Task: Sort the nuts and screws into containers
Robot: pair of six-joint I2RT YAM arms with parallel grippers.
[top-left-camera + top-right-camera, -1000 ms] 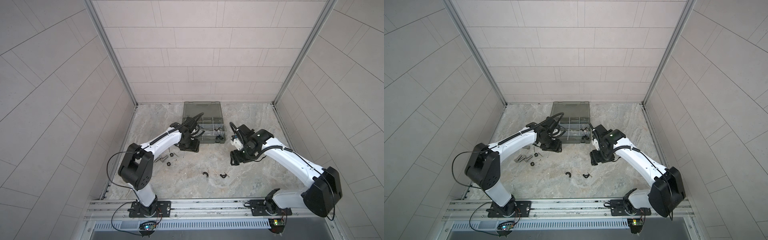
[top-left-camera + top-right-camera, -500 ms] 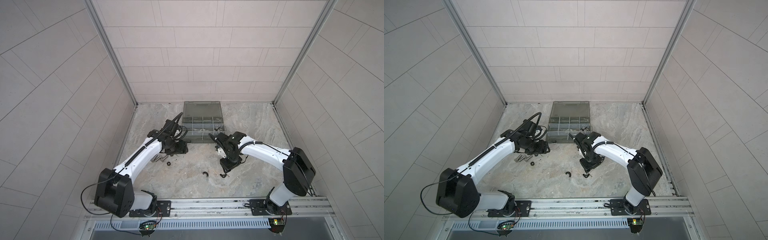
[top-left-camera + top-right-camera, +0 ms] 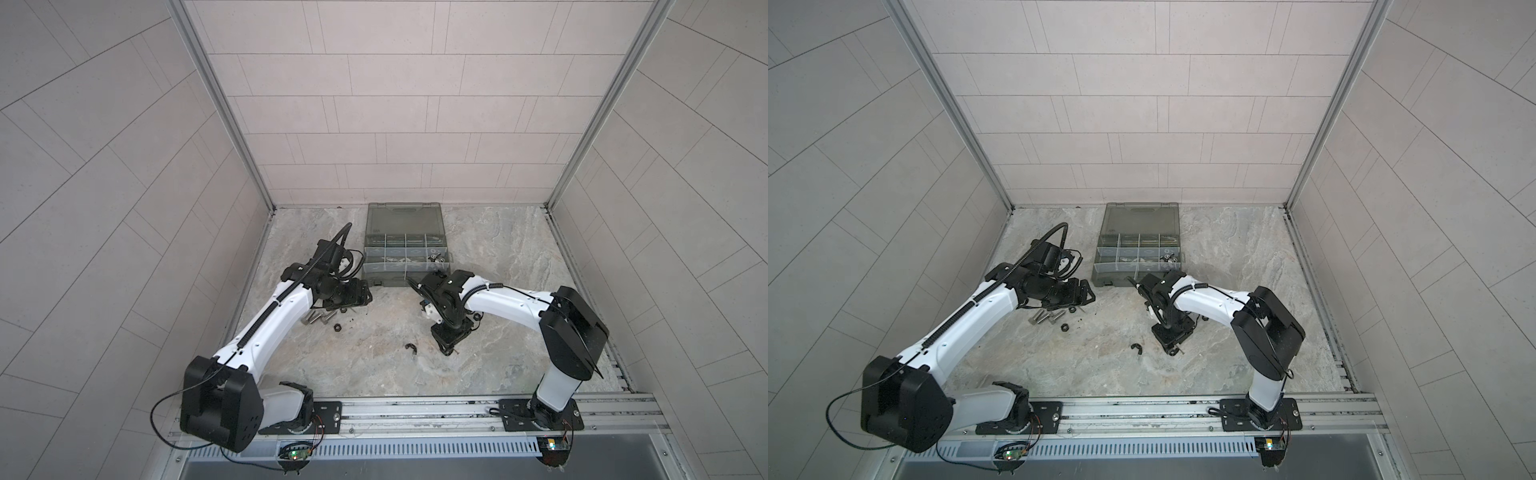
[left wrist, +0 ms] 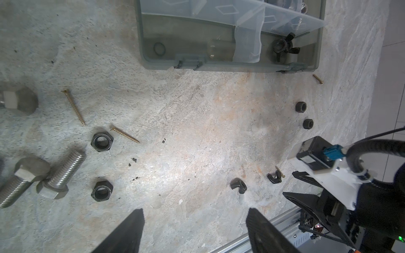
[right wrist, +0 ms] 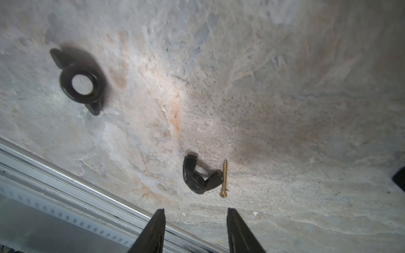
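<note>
**Right claw [image 5: 195, 221] part-open and empty, poised above a black wing nut [image 5: 200, 175] on the table [image 5: 274, 87].**

Nut lies just ahead of the tips, in line with the gap. A thin brass screw [image 5: 224, 178] sits touching or nearly touching one ear, long axis along the reach, so a close may catch both. Left claw [image 4: 195, 221] wide and empty, well apart by the bolts [image 4: 63, 173]. Organizer case [image 3: 386, 279] stands beyond, lid open.

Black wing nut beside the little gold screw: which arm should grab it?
Right, probably. The right gripper hangs open just short of the black wing nut beside the gold screw. The left gripper is open too, but sits nearer the hex nuts and bolts.
</note>
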